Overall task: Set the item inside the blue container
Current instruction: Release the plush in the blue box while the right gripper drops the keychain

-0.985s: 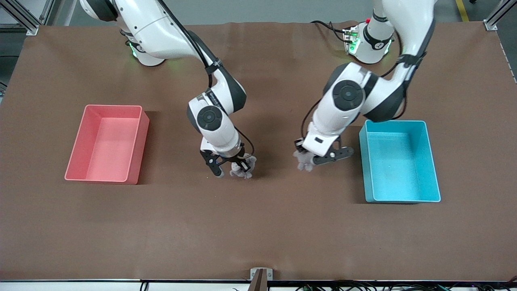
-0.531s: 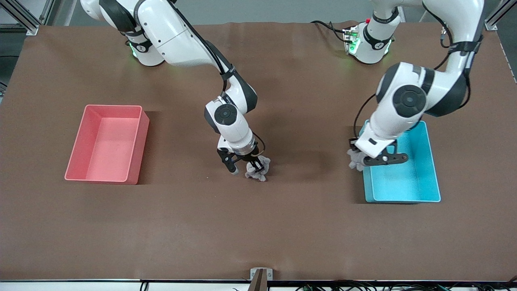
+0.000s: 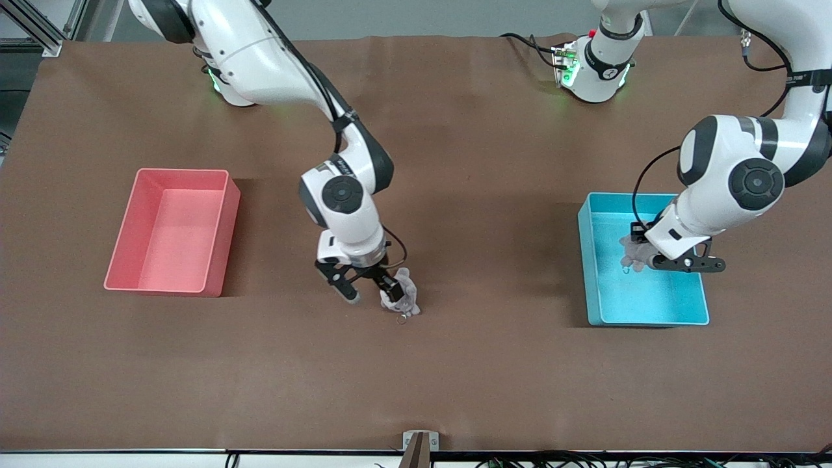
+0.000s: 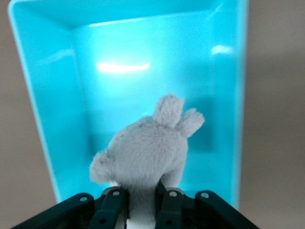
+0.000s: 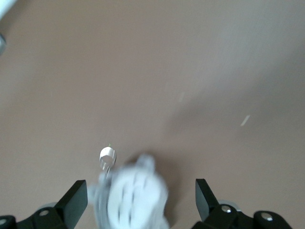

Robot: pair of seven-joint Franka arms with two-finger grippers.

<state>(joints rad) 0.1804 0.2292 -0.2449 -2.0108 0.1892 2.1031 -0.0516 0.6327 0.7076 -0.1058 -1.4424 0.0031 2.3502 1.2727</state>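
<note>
Hovering over blue container (image 3: 588,260), left end effector (image 3: 640,257) grips toy (image 4: 145,148).

I find no text I can read anywhere. My left arm (image 3: 806,78) carries a thin dark band with tiny pale lettering near its upper joint, and my right arm (image 3: 341,162) has small dark print on its wrist housing, but both are too small to make out. The bins, the table covering and the plush toys bear no labels, numbers or signs.
</note>
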